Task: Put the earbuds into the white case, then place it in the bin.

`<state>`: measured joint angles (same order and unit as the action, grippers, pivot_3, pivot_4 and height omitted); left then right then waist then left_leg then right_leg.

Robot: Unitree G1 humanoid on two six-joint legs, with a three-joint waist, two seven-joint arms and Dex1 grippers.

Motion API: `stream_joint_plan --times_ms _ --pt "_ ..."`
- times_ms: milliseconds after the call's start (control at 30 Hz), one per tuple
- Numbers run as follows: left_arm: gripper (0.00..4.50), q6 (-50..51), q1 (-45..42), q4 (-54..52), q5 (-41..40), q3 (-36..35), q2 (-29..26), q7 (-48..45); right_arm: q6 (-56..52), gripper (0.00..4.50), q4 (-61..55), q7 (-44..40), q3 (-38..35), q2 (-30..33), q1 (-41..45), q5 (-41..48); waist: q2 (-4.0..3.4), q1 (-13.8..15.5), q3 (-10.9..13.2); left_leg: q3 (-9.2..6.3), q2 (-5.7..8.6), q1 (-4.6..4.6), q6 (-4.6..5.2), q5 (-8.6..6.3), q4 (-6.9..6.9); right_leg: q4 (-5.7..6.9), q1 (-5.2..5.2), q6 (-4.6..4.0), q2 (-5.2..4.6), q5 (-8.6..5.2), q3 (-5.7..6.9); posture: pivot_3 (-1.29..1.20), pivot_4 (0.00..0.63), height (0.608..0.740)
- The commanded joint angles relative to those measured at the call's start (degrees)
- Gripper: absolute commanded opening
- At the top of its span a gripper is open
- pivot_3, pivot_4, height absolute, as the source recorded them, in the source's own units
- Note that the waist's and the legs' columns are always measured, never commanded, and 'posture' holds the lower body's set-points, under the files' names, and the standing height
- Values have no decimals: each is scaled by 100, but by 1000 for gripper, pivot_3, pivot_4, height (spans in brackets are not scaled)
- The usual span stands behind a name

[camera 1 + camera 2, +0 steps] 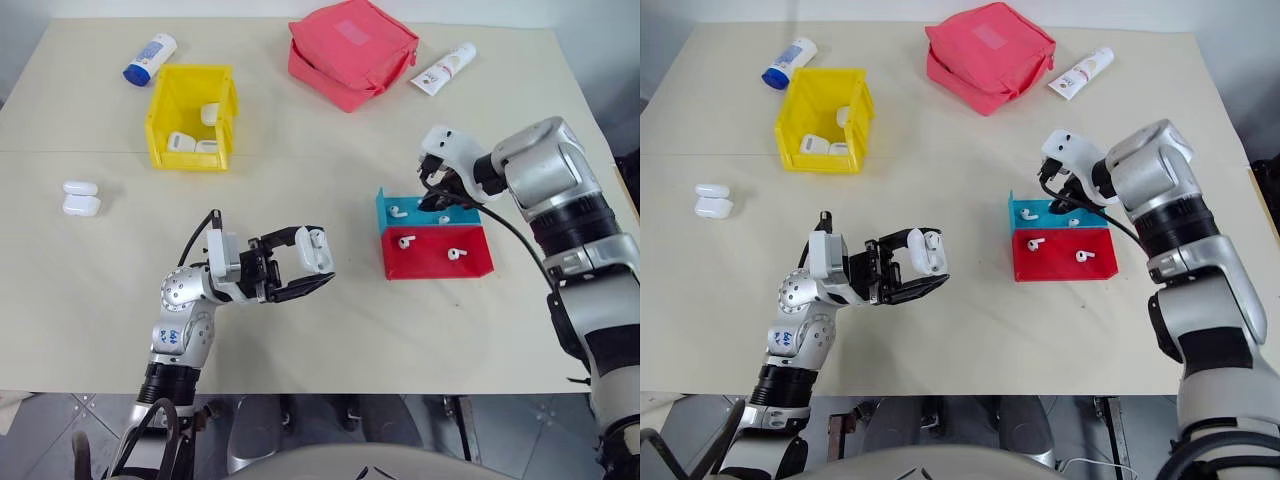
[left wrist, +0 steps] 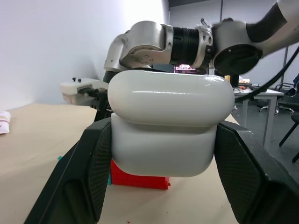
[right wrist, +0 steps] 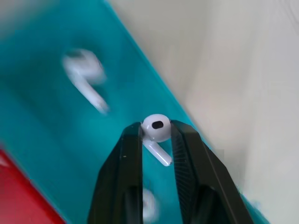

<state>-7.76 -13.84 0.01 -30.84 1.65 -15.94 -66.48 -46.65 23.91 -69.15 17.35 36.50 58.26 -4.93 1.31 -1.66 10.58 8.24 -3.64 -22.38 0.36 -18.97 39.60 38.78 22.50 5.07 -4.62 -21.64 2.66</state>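
My left pincer (image 1: 305, 268) squeezes the white case (image 1: 314, 249) by its sides, in the air near the red tray (image 1: 436, 254). The case is smooth and shiny, and I cannot tell if its lid is open. My right pincer (image 3: 155, 135) pinches one tiny white earbud (image 3: 156, 130) over the teal tray (image 1: 385, 209). I think I should lift slowly and squeeze gently so it doesn't slip. The yellow bin (image 1: 190, 118) waits far from the red tray.
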Motion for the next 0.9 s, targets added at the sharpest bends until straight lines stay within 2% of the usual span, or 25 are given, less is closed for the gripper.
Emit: stream_joint_plan --times_ms 33,233,500,700,900 --pt "2876 -89 56 -147 -47 36 11 -75 110 493 -1287 64 -1060 -10 -413 908 0 2 0 0 1 0 0 0 0 3 0 0 0 0 0 0 150 740" --pt "2876 -188 -8 136 -34 -27 17 -184 -228 493 -3480 48 -2318 -154 -1724 2547 0 20 0 -7 2 -1 1 0 -5 -14 -6 0 -1 0 4 0 150 740" --pt "2876 -96 -350 433 -103 -114 -65 -398 -1416 493 -4952 760 -3040 -368 -2582 4342 0 8 0 -11 1 4 -2 2 -6 -13 -7 0 2 0 3 0 150 740" --pt "2876 -22 -670 639 -123 -80 -89 -645 -1590 493 -5694 1477 -3041 -696 -3070 5246 0 10 0 -10 3 4 -2 2 -8 -14 -7 0 3 0 2 0 150 740" --pt "2876 52 -876 795 -100 4 -43 -890 -1288 493 -5980 2074 -2702 -1071 -3235 5608 0 10 0 -10 4 3 -2 3 -7 -14 -7 0 3 0 1 0 150 740"
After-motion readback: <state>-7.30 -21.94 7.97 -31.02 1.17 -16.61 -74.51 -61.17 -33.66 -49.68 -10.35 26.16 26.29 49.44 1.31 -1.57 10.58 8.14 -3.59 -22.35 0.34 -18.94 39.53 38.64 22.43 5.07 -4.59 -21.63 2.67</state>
